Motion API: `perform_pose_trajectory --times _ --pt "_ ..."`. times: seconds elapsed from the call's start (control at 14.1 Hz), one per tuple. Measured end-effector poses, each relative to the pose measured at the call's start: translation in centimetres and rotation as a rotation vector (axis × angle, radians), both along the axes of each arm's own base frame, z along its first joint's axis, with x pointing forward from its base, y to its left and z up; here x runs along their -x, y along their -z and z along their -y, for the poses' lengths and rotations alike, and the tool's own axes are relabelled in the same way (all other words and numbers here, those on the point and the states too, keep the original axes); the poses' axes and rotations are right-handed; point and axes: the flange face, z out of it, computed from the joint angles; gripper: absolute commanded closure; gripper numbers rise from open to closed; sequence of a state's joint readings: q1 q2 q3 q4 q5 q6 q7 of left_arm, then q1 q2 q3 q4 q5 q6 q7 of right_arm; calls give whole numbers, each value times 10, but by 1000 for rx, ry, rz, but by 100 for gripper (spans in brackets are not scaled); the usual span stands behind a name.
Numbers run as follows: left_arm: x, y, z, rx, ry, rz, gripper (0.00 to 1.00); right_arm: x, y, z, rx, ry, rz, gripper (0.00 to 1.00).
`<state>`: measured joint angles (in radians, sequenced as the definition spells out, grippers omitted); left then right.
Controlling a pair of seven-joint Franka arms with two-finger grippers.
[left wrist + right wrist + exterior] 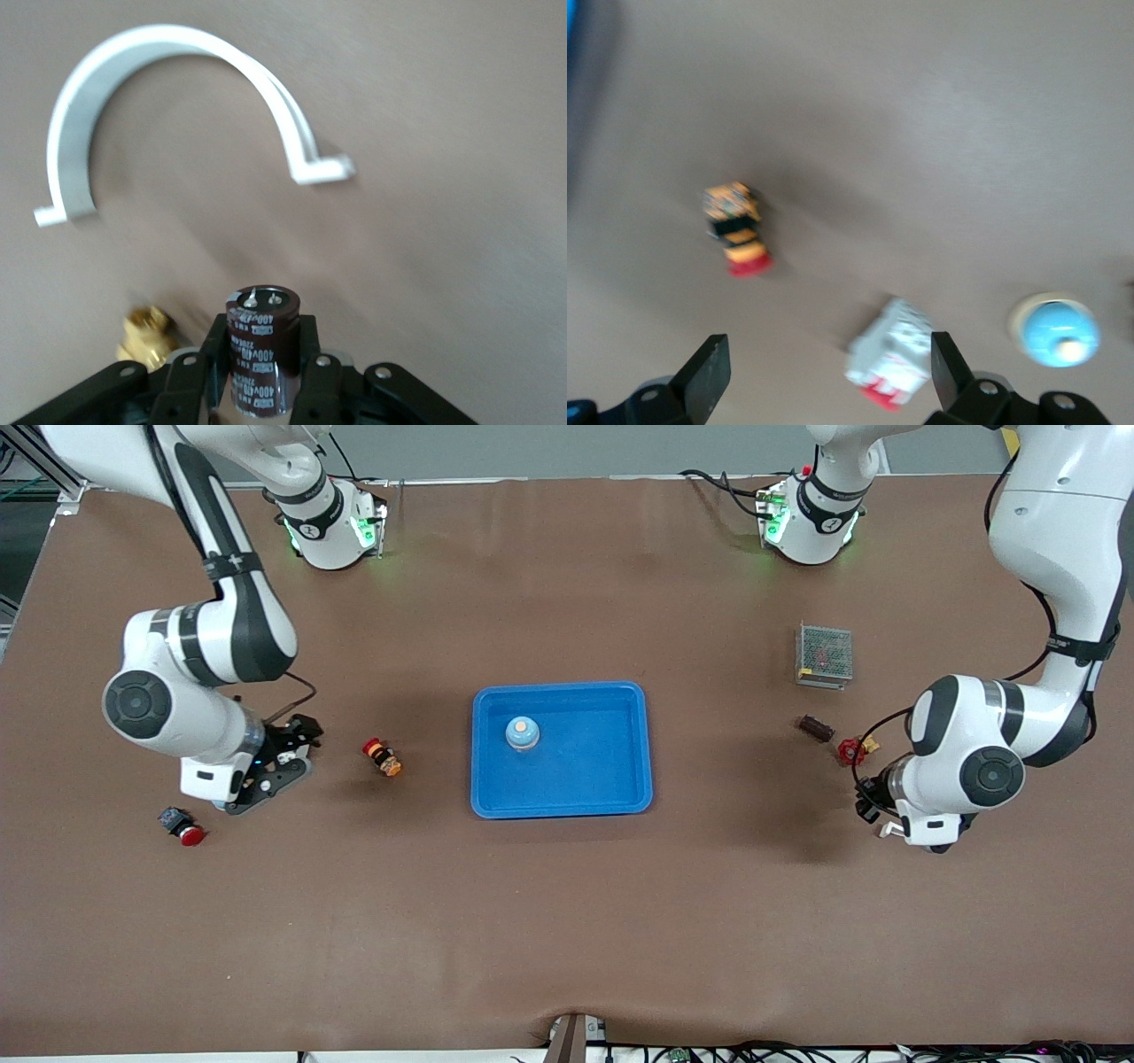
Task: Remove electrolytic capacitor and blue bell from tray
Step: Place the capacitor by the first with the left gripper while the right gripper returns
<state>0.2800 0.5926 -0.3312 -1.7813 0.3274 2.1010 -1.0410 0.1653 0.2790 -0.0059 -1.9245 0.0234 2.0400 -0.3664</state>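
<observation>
In the left wrist view my left gripper (262, 359) is shut on a dark brown capacitor (262, 345) marked 400V, held above the brown table. In the front view that gripper (873, 802) is mostly hidden under its arm at the left arm's end of the table. A light blue bell (523, 733) stands in the blue tray (620, 797). My right gripper (266, 772) is open and empty over the table at the right arm's end. In its wrist view (826, 359) a light blue bell (1054, 332) shows on brown surface beside one finger.
A white curved bracket (177, 97) and a brass fitting (146, 332) lie below my left gripper. An orange-and-red button (383, 757), a red push button (182, 825), a mesh metal box (825, 654) and a red connector (855, 750) lie on the table. A white-and-red block (893, 354) lies below my right gripper.
</observation>
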Motion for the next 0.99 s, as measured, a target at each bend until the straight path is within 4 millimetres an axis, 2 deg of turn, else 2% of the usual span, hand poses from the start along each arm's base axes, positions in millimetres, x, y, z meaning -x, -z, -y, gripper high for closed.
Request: perform_pose_trajectory --times 0.14,0.35,0.42,0.49,0.57,0.64,0.85,0.99 --pt "2 14 -10 2 1 -17 100 6 -1 -29 -22 98 -14 0" --pt "2 28 -6 16 10 -14 100 18 -1 -77 -2 231 -20 0" --pt "2 31 -4 19 12 -13 91 24 -2 -99 9 270 -15 0" --pt "2 34 -4 21 13 -15 68 31 -3 -121 16 307 -3 0" --pt "2 36 -3 23 14 -17 14 38 -4 -144 18 342 14 0" --pt "3 37 -3 23 14 -17 0 46 -4 -166 15 377 36 0" --pt "1 35 -1 24 17 -10 0 76 1 -233 -18 451 104 0" --pt "-6 26 1 25 19 10 0 94 20 -262 -42 482 135 0"
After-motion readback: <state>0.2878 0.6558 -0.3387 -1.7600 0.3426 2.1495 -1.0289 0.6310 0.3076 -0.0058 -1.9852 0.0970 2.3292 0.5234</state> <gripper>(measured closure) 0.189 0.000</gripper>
